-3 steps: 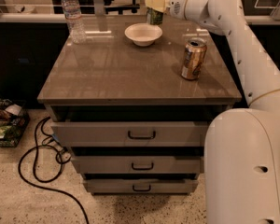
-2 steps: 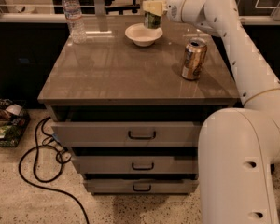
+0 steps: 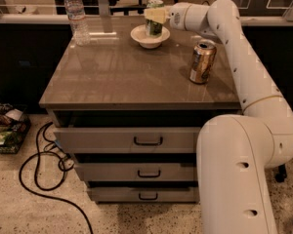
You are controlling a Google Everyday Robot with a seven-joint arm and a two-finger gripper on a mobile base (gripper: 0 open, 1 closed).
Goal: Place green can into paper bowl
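Observation:
The green can (image 3: 154,27) stands upright over the middle of the white paper bowl (image 3: 149,36) at the far middle of the brown table top. My gripper (image 3: 155,15) comes in from the right at the end of the white arm and is shut on the green can around its upper half. The can's silver top shows above the fingers. Its base is at the bowl's inside; I cannot tell whether it rests on the bowl's bottom.
A gold can (image 3: 202,62) stands on the right side of the table (image 3: 112,77). A clear water bottle (image 3: 76,15) stands at the far left corner. Three drawers (image 3: 147,141) are below the top. A black cable (image 3: 44,169) lies on the floor at left.
My gripper has carried the green can leftward and down, from above the bowl's right side to over the bowl's middle. The bowl and the gold can have not moved.

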